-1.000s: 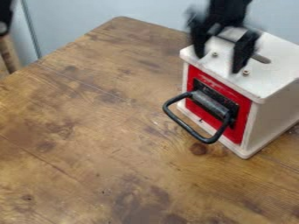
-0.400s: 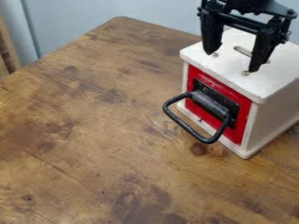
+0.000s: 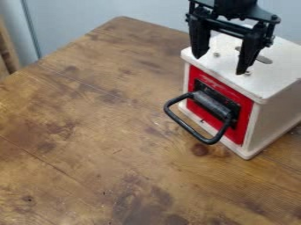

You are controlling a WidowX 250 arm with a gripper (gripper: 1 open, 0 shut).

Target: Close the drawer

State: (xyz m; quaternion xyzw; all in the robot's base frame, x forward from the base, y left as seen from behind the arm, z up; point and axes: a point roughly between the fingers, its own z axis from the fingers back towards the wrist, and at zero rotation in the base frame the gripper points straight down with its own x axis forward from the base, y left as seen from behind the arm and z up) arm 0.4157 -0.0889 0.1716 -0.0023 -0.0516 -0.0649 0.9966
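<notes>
Since the earlier frame the tool [image 3: 226,51] has slid toward 9 o'clock above the white cabinet [image 3: 273,83], fingers spread wide, holding nothing. At 3 o'clock on the counter [image 3: 83,132], the drawer [image 3: 223,104] appears nearly shut, its loop handle [image 3: 194,119] pointing toward 8 o'clock. Best to descend in front and push squarely on the black plate toward 2 o'clock, keeping off the handle.

One red drawer [image 3: 223,107] with one black loop handle [image 3: 194,120]; one white cabinet [image 3: 261,92], apparently bearing one top slot; one gripper [image 3: 223,54] showing two fingers; one wooden table [image 3: 83,132].
</notes>
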